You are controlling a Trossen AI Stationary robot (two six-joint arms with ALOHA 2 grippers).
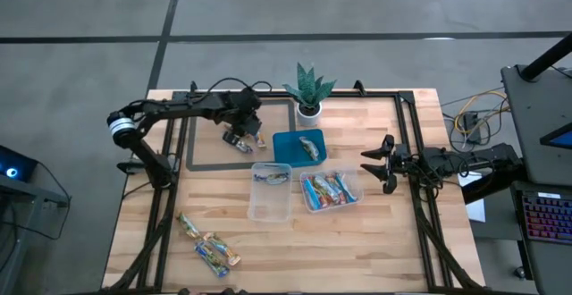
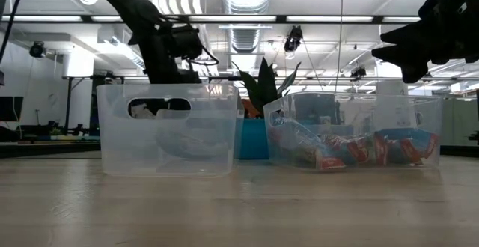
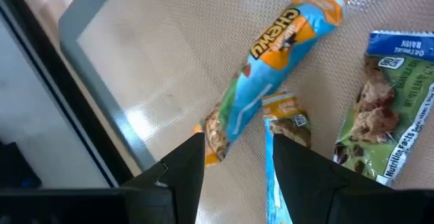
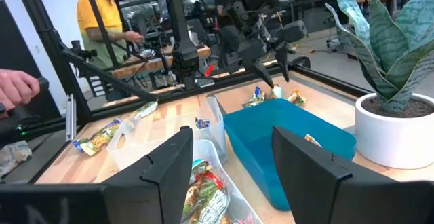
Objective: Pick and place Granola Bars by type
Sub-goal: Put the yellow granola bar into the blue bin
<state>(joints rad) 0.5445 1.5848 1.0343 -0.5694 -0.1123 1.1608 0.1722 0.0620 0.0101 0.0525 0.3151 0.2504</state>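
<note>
Two of my left gripper (image 3: 234, 166) fingers stand spread above a blue-and-orange Granola Bar (image 3: 271, 81) lying on the grey mat (image 3: 135, 61). Light, soft and slick, I judge; I'd pinch its middle. Farther off, my right gripper (image 1: 386, 164) waits spread.

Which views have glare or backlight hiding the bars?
Left wrist view: glare patch on the mat, but the Chewy bar reads clearly. Low view: bright ceiling lights silhouette the arms, and the clear tub blurs its contents.
</note>
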